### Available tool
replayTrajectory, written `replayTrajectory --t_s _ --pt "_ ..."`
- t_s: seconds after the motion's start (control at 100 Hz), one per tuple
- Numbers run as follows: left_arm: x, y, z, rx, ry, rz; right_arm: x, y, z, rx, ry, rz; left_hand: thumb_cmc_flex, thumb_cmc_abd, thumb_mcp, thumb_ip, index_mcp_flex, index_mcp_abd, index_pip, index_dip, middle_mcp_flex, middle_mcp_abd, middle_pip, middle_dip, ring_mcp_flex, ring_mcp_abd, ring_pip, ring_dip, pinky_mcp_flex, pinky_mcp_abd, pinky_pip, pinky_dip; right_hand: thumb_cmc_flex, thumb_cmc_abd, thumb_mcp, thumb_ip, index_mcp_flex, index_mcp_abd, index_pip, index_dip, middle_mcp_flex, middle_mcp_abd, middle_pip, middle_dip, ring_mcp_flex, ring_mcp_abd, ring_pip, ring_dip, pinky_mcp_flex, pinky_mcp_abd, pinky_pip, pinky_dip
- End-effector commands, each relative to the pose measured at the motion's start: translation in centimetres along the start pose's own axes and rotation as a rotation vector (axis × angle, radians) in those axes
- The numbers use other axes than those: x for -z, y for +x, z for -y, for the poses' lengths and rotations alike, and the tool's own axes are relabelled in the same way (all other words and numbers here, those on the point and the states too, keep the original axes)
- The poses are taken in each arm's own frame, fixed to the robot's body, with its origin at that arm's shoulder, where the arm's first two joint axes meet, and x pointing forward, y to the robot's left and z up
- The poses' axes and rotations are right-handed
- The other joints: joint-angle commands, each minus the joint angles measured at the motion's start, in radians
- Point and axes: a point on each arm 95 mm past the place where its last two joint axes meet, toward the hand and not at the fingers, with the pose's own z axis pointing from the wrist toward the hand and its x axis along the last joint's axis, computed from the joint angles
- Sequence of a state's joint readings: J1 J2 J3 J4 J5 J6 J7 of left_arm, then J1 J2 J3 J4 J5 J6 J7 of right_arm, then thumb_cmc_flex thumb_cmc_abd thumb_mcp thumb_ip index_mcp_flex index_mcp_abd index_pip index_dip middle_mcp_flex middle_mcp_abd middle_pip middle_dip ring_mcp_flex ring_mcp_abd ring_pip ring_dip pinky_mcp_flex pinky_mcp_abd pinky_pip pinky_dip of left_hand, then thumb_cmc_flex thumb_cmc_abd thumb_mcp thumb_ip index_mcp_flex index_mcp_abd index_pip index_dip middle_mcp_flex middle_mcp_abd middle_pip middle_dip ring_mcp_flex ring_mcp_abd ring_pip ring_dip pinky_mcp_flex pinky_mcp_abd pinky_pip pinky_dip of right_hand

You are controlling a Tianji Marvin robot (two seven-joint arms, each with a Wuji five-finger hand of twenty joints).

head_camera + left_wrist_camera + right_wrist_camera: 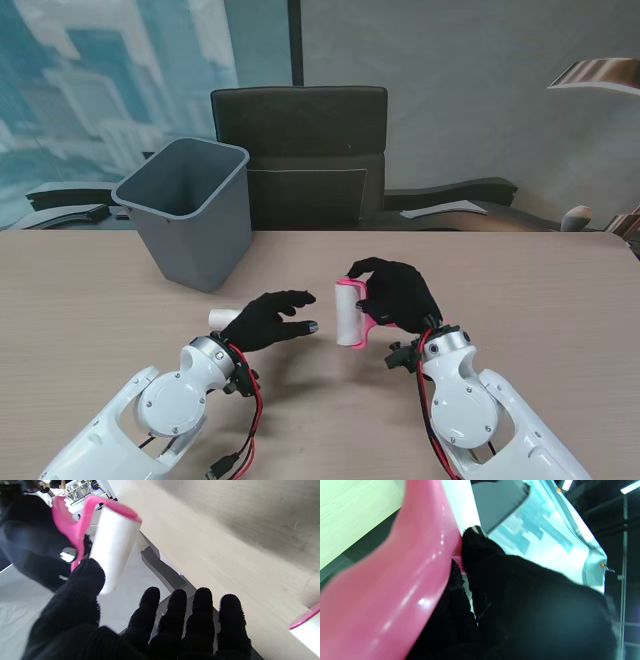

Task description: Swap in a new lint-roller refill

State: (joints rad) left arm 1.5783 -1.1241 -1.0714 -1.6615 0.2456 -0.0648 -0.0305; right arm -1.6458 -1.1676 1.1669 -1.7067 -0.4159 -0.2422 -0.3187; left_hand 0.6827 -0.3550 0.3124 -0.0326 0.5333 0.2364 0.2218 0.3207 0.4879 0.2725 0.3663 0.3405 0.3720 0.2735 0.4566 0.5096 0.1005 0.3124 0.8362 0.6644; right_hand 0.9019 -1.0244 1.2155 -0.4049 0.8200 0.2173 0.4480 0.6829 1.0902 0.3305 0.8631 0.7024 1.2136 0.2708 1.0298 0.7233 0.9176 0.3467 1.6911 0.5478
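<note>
left hand (268, 318): fingers apart, empty, just beside roll | right hand (398, 292): fingers closed on pink lint roller (352, 312), held over bench (520, 290) | spare refill (220, 318) behind left hand | advice: grip old roll squarely, pull along its axis | bin (186, 210) farther off

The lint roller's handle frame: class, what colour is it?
Pink on the lint roller in the right hand; the left wrist view shows it best.

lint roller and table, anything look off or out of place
Nothing stands out. The right hand holds the pink lint roller intact, the left hand is open beside it, a spare roll lies behind that hand, and the grey bin stands upright.
</note>
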Motion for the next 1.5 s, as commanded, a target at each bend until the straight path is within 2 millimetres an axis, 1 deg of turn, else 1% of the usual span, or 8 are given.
replayTrajectory --t_s 0.0,0.27,0.77,0.95,1.08,1.15,1.38,1.49 --pt "-0.1 0.7 -0.7 0.036 -0.041 -0.009 0.2 1.5 1.0 -0.029 0.021 -0.043 -0.058 0.030 -0.034 -0.021 -0.025 0.013 -0.032 -0.021 -0.036 0.015 -0.017 0.020 -0.024 0.004 0.001 0.005 -0.012 0.000 0.000 0.015 0.133 -0.028 0.354 0.152 0.016 -0.035 0.005 -0.006 0.032 -0.070 0.003 0.002 0.044 -0.185 0.097 0.036 0.070 -0.335 0.053 0.015" --pt "-0.3 1.5 -1.3 0.100 -0.053 -0.041 0.5 2.3 2.1 -0.099 0.054 -0.077 -0.094 0.048 -0.073 -0.027 -0.013 0.051 -0.061 -0.033 -0.031 0.023 -0.018 0.020 -0.018 0.007 0.001 0.007 -0.008 -0.001 -0.001 0.020 0.125 -0.021 0.354 0.176 0.022 -0.034 0.010 -0.008 0.037 -0.072 -0.002 0.004 0.051 -0.188 0.094 0.043 0.072 -0.348 0.054 0.026" --pt "-0.4 1.9 -2.1 0.172 -0.098 -0.071 0.3 2.9 2.8 -0.123 0.019 -0.092 -0.020 0.042 -0.050 -0.010 0.110 0.001 0.034 0.025 0.084 0.002 0.018 0.031 0.056 0.009 0.034 0.018 0.024 0.017 0.017 0.034 0.120 -0.014 0.354 0.184 0.021 -0.040 0.013 -0.010 0.038 -0.077 -0.006 0.006 0.052 -0.192 0.089 0.048 0.074 -0.349 0.050 0.033" --pt "-0.5 2.1 -2.3 0.204 -0.106 -0.068 0.1 3.0 3.1 -0.135 0.017 -0.090 0.025 0.072 -0.055 -0.006 0.231 -0.032 0.261 0.111 0.371 -0.061 0.220 0.142 0.289 0.006 0.233 0.108 0.120 0.045 0.155 0.074 0.119 -0.013 0.354 0.180 0.020 -0.041 0.014 -0.011 0.036 -0.077 -0.009 0.005 0.050 -0.193 0.088 0.049 0.073 -0.349 0.047 0.034" --pt "-0.6 2.2 -2.4 0.225 -0.110 -0.078 0.1 3.1 3.3 -0.140 0.012 -0.090 0.075 0.075 -0.031 0.002 0.264 -0.047 0.375 0.116 0.442 -0.073 0.265 0.149 0.339 0.039 0.295 0.120 0.151 0.054 0.214 0.066 0.118 -0.011 0.354 0.174 0.018 -0.040 0.014 -0.012 0.034 -0.075 -0.011 0.003 0.047 -0.193 0.085 0.049 0.070 -0.349 0.044 0.035" --pt "-0.5 2.3 -2.4 0.245 -0.120 -0.086 0.1 3.1 3.3 -0.138 0.006 -0.092 0.107 0.060 -0.012 0.004 0.279 -0.057 0.404 0.113 0.468 -0.077 0.278 0.151 0.373 0.011 0.316 0.120 0.167 0.056 0.232 0.064 0.118 -0.009 0.354 0.170 0.017 -0.042 0.014 -0.012 0.033 -0.076 -0.013 0.002 0.046 -0.193 0.084 0.049 0.070 -0.349 0.043 0.036" --pt "-0.3 2.5 -2.6 0.308 -0.147 -0.094 -0.2 3.1 3.5 -0.113 -0.006 -0.093 0.312 -0.065 0.100 0.013 0.289 -0.101 0.629 -0.021 0.566 -0.100 0.324 0.178 0.460 0.005 0.396 0.110 0.220 0.061 0.317 0.041 0.118 -0.003 0.353 0.147 0.012 -0.047 0.014 -0.013 0.026 -0.075 -0.018 -0.004 0.036 -0.190 0.072 0.046 0.060 -0.347 0.029 0.037" --pt "-0.2 2.6 -2.5 0.310 -0.130 -0.094 -0.2 2.9 3.6 -0.105 0.014 -0.093 0.323 -0.071 0.119 0.010 0.301 -0.089 0.658 -0.020 0.597 -0.101 0.343 0.188 0.491 0.009 0.430 0.115 0.248 0.058 0.353 0.045 0.132 0.085 0.249 0.117 -0.013 -0.065 0.008 -0.014 -0.009 -0.073 -0.053 -0.039 -0.003 -0.165 -0.005 0.002 0.011 -0.320 -0.039 0.041"
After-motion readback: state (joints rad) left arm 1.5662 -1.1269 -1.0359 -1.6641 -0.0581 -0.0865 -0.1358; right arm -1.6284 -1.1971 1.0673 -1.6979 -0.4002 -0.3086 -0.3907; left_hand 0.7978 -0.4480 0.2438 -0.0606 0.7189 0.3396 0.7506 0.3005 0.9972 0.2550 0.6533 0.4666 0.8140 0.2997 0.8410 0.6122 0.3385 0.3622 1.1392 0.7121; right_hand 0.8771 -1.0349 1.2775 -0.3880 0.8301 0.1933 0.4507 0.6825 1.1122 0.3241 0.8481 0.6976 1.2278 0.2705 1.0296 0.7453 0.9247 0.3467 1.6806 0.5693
